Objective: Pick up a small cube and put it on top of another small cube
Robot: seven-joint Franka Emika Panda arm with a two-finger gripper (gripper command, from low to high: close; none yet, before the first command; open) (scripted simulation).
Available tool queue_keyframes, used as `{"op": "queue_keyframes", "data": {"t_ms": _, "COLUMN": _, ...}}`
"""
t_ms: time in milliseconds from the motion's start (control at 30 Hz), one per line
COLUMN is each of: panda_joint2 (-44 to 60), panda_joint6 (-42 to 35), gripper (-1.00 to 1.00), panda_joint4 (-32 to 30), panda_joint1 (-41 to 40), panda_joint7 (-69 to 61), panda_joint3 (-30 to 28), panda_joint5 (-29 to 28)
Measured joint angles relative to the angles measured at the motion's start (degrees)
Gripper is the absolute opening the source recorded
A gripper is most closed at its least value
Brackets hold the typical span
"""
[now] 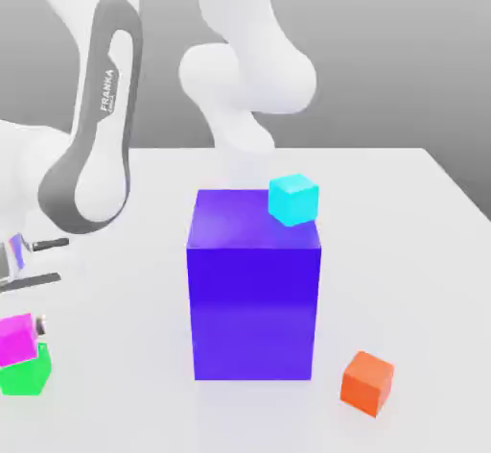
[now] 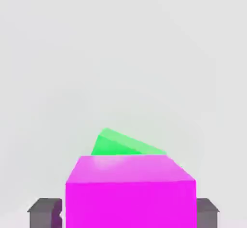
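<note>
Gripper (image 2: 129, 215): spread, astride the cube | magenta cube (image 1: 16, 340): on green cube (image 1: 27, 374), angled to it | done: pick, placement, apparently release | left: back hand away without dragging cube, confirm stack stands

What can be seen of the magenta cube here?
The magenta cube is small, plain and evenly coloured, with flat faces and straight edges, and no markings can be made out. It sits level on top of the green cube, turned at an angle to it, at the exterior view's left edge, which crops it. In the hand view it lies between the open fingers; whether either one touches it is hard to tell.
</note>
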Motion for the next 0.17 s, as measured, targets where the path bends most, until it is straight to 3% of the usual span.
{"op": "queue_keyframes", "data": {"t_ms": 167, "panda_joint2": -2.5, "panda_joint6": -2.2, "gripper": 1.00, "panda_joint4": -0.1, "panda_joint1": 0.3, "panda_joint7": 0.9, "panda_joint3": -0.5, "panda_joint5": -1.3}}
